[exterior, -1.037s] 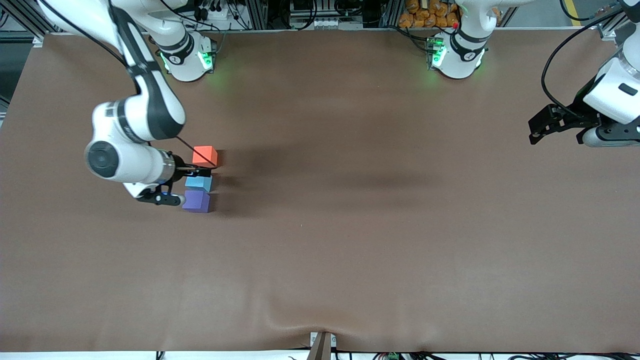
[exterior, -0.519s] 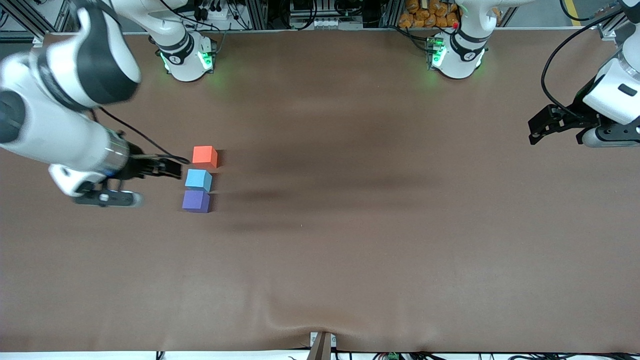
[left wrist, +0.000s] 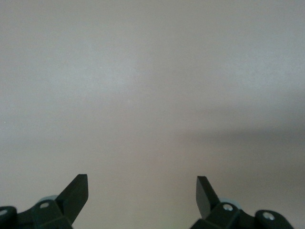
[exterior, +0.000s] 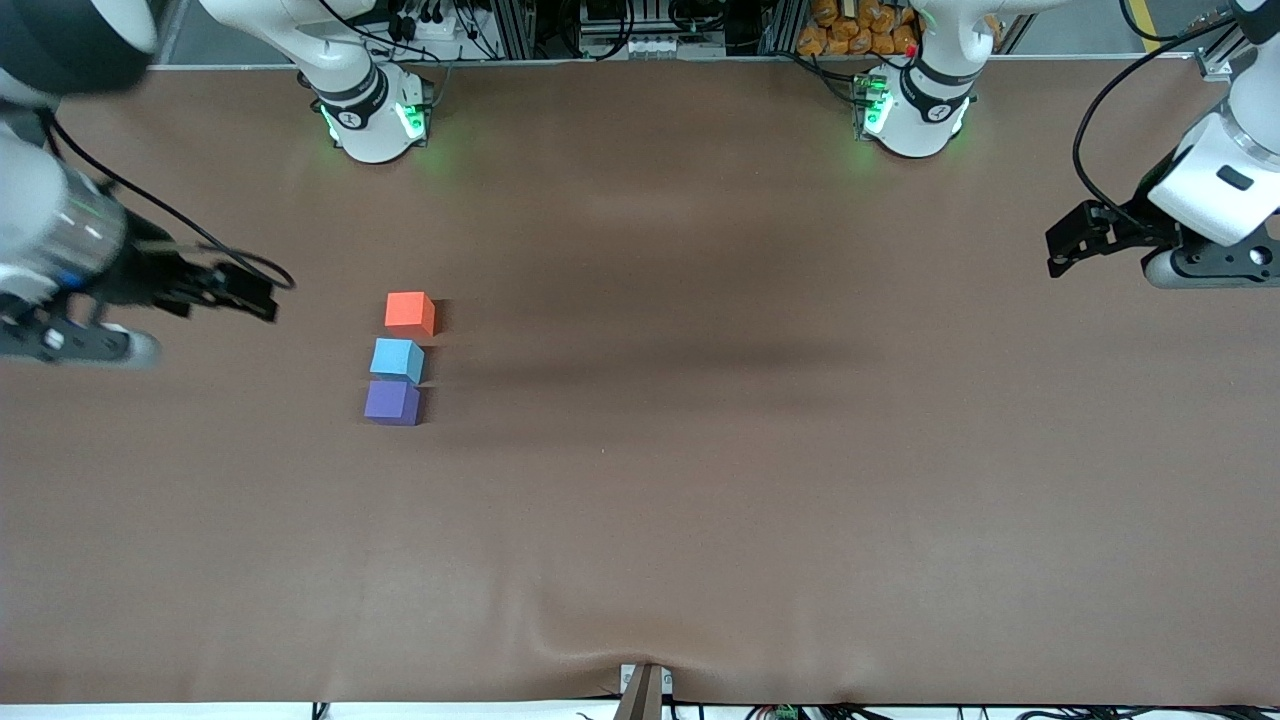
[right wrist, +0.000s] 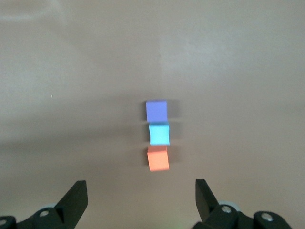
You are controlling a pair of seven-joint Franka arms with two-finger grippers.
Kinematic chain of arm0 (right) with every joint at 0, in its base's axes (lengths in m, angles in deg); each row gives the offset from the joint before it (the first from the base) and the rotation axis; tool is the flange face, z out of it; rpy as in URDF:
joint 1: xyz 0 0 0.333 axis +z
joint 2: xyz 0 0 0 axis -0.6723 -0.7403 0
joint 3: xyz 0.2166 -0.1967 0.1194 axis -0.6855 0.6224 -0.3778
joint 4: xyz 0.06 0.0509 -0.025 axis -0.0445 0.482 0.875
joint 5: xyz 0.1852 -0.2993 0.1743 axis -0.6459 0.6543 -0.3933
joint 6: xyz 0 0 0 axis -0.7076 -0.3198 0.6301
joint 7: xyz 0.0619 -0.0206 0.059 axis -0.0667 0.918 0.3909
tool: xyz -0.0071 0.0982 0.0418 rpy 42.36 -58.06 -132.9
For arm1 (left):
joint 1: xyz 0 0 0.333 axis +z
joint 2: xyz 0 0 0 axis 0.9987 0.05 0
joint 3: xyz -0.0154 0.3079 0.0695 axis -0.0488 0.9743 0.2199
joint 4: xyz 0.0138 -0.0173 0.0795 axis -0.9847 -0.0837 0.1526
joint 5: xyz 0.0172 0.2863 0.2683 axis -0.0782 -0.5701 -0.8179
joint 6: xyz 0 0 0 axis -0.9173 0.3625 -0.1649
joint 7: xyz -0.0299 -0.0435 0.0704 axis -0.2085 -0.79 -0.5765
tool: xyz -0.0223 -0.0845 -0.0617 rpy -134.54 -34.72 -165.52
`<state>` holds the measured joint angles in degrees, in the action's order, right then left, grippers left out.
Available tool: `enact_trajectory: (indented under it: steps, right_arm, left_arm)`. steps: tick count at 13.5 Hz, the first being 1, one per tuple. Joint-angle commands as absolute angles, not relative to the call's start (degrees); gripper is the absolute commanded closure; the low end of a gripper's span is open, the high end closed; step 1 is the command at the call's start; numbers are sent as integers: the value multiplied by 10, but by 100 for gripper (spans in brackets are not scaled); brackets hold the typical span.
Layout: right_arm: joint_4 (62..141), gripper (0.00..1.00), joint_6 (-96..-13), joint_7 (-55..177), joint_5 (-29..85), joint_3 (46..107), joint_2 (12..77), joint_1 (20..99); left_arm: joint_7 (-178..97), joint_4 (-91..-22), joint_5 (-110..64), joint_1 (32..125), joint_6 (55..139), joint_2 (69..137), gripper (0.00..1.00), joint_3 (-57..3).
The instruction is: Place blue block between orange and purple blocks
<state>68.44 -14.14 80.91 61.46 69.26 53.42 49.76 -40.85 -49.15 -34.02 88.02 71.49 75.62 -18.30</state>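
Observation:
Three cubes stand in a short row on the brown table toward the right arm's end. The orange block (exterior: 410, 311) is farthest from the front camera, the blue block (exterior: 397, 359) sits in the middle, and the purple block (exterior: 392, 402) is nearest. The right wrist view shows the same row: purple (right wrist: 156, 110), blue (right wrist: 159, 134), orange (right wrist: 158, 158). My right gripper (exterior: 258, 292) (right wrist: 140, 186) hangs open and empty, apart from the row, toward the right arm's end. My left gripper (exterior: 1062, 250) (left wrist: 142, 180) waits open and empty over bare table at the left arm's end.
The brown table cover (exterior: 700, 450) has a raised wrinkle (exterior: 640, 640) near its front edge. The two arm bases (exterior: 375, 115) (exterior: 915, 110) stand along the edge farthest from the front camera. Nothing else lies on the table.
My right gripper has drawn back from the blue block toward the right arm's end, leaving all three cubes in place. The left gripper has shifted only slightly.

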Motion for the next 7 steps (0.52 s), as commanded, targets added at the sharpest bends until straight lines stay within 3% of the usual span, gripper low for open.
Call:
enact_trajectory:
  steps: [1,7]
  right_arm:
    - [669,0,-93,802,609,685,563,471]
    - [638,0,-104,701,695,683,566,472]
  left_arm:
    - [-414,-507,-343,883,705,732,0,-189]
    - [-412,-509,-343,883,692,721,0,-189]
